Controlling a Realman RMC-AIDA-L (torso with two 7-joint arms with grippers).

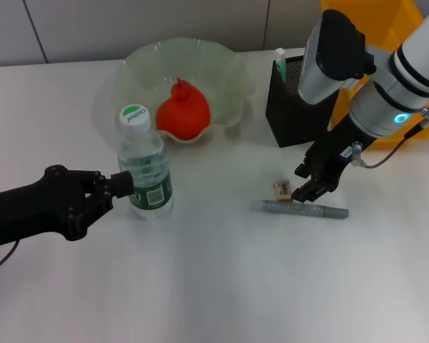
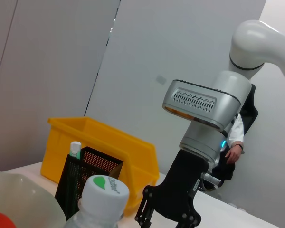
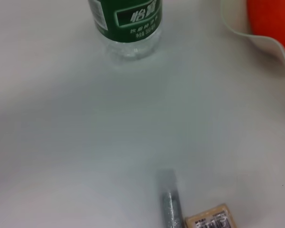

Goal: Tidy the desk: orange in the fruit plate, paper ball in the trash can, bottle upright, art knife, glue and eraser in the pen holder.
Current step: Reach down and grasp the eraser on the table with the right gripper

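White desk (image 1: pixel 214 286), grey panelled wall behind, a yellow bin (image 1: pixel 386 21) at the far right corner.

Your right gripper (image 1: pixel 309 184) hangs low over the middle right part of the desk, fingers pointing down with a small gap between them, holding nothing. The eraser (image 1: pixel 282 189) sits just at its 9 o'clock, and the art knife (image 1: pixel 300 209) lies just at its 6 o'clock, the eraser touching or nearly touching the knife's far edge. The knife's long axis runs 9 to 3 across the desk, so you likely want the fingers closing across it, 12 to 6. The right arm is plainly the nearer one for both.

The pen holder (image 1: pixel 297 107) stands at the gripper's 12 o'clock, near, with the glue (image 1: pixel 279 58) already upright inside.

Your left gripper (image 1: pixel 118 184) is at the desk's 9 o'clock side, fingers shut beside the upper part of the upright bottle (image 1: pixel 144 168), not around it.

The orange (image 1: pixel 184 111) is already in the fruit plate (image 1: pixel 229 68), at 12 o'clock from the bottle. No paper ball or trash can shows in any view.
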